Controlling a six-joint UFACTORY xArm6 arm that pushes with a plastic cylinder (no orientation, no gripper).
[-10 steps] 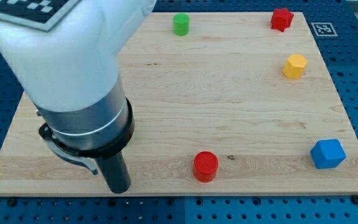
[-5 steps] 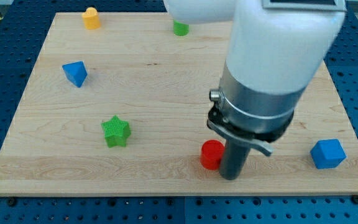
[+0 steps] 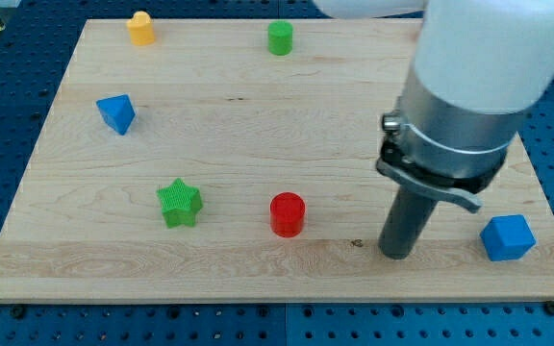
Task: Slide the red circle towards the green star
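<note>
The red circle [image 3: 288, 213] is a short red cylinder on the wooden board, low in the view and a little left of the middle. The green star [image 3: 179, 203] lies to its left with a gap of about two block widths between them. My tip [image 3: 397, 255] rests on the board well to the right of the red circle and is not touching it. The arm's white and grey body covers the upper right of the view.
A blue cube [image 3: 506, 237] sits just right of my tip near the board's right edge. A blue triangular block [image 3: 115, 112] is at the left, a yellow block [image 3: 141, 28] at the top left, a green cylinder [image 3: 279, 38] at the top middle.
The arm swung from the left across to the red circle's right side, pushed it leftwards towards the green star, and has now drawn back to the right, apart from it.
</note>
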